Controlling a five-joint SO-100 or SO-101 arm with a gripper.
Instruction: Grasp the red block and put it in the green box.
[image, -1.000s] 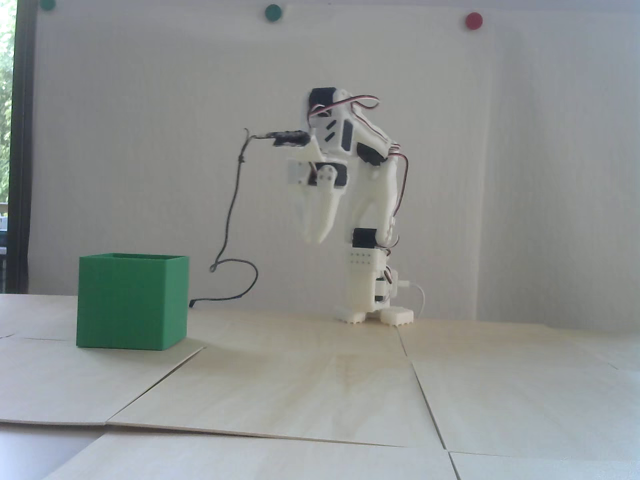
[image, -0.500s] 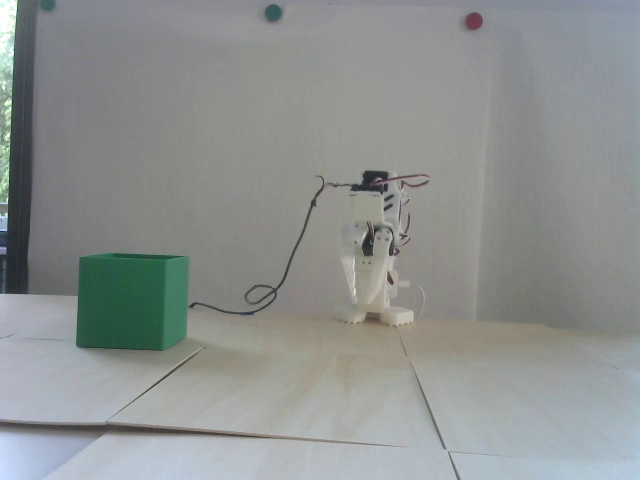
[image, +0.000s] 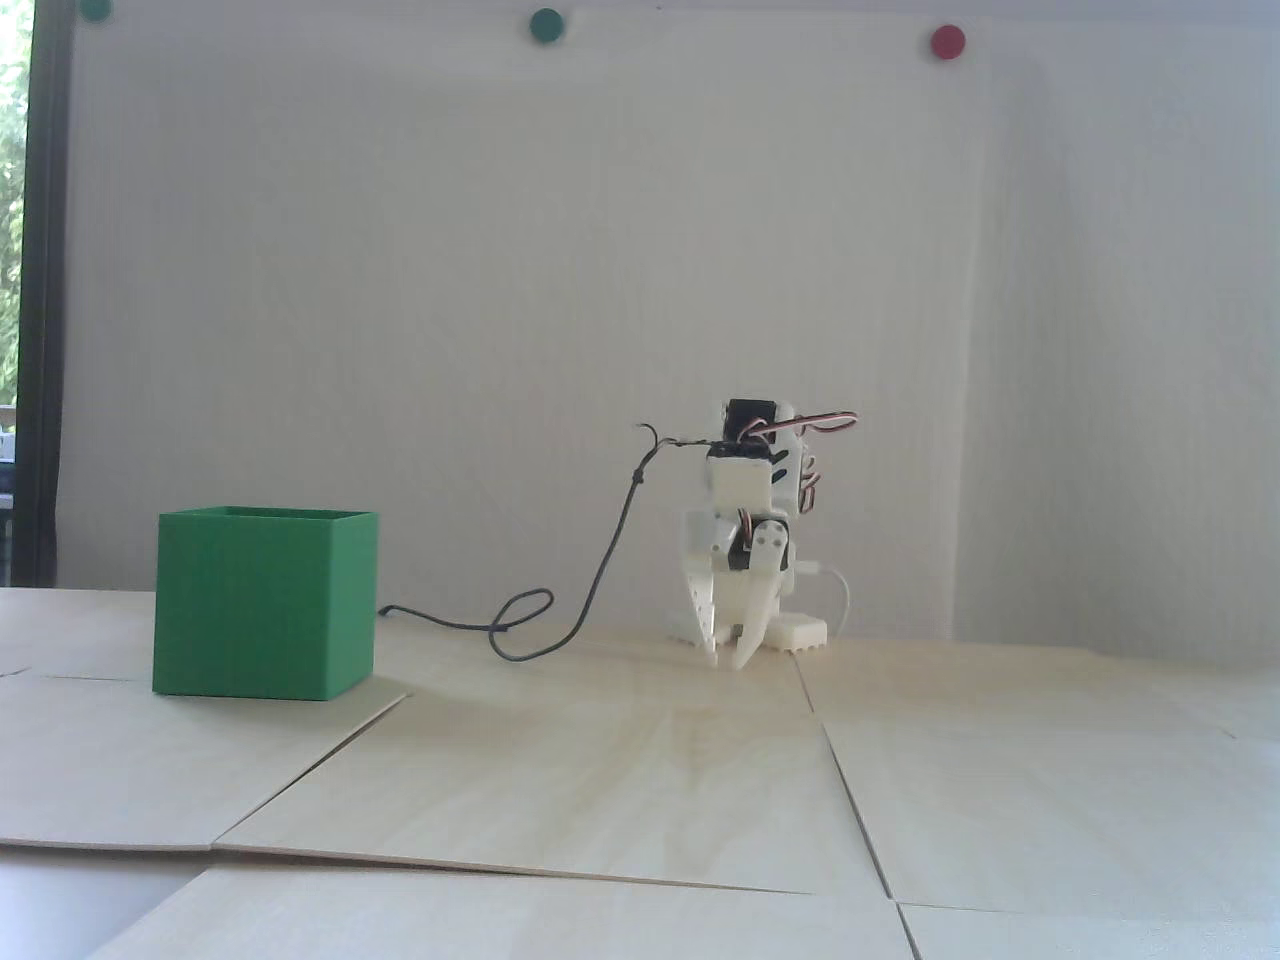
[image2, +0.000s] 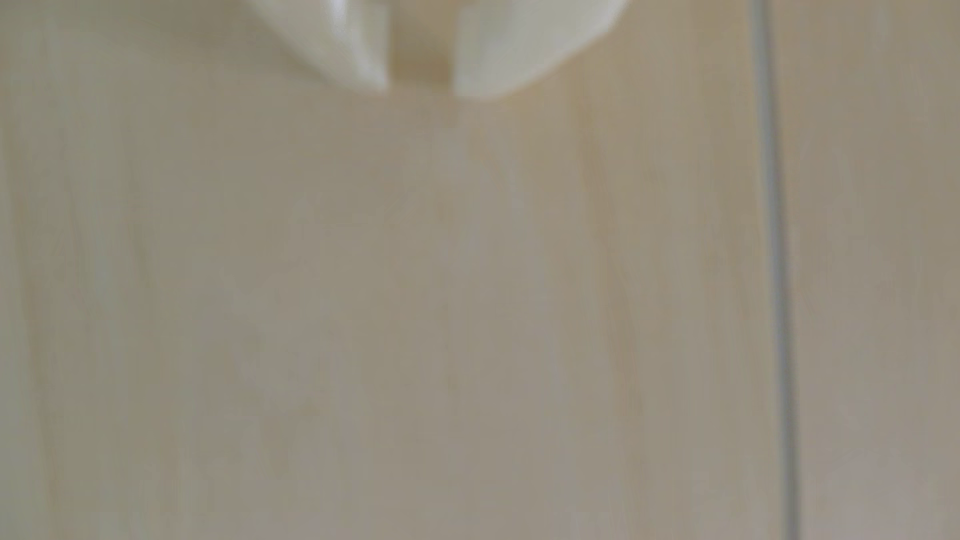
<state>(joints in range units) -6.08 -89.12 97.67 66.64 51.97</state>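
Note:
The green box (image: 262, 600) stands open-topped on the table at the left of the fixed view. The red block shows in neither view. My white gripper (image: 727, 655) slants down in front of the arm's base, its tips just above the wood, well to the right of the box. In the blurred wrist view the gripper (image2: 420, 87) enters from the top edge. Its two fingertips (image2: 363, 62) stand a little apart, and only bare wood shows between them. The gripper is open and holds nothing.
A black cable (image: 600, 580) loops from the wrist down to the table between the box and the arm. Pale wooden panels (image: 600, 780) with seams (image2: 779, 259) cover the table. A red dot (image: 947, 41) and a green dot (image: 546, 25) sit on the white wall.
The arm has folded down from a raised pose. The gripper dropped from mid-air left of the base to just above the table in front of it, and the cable sagged with it.

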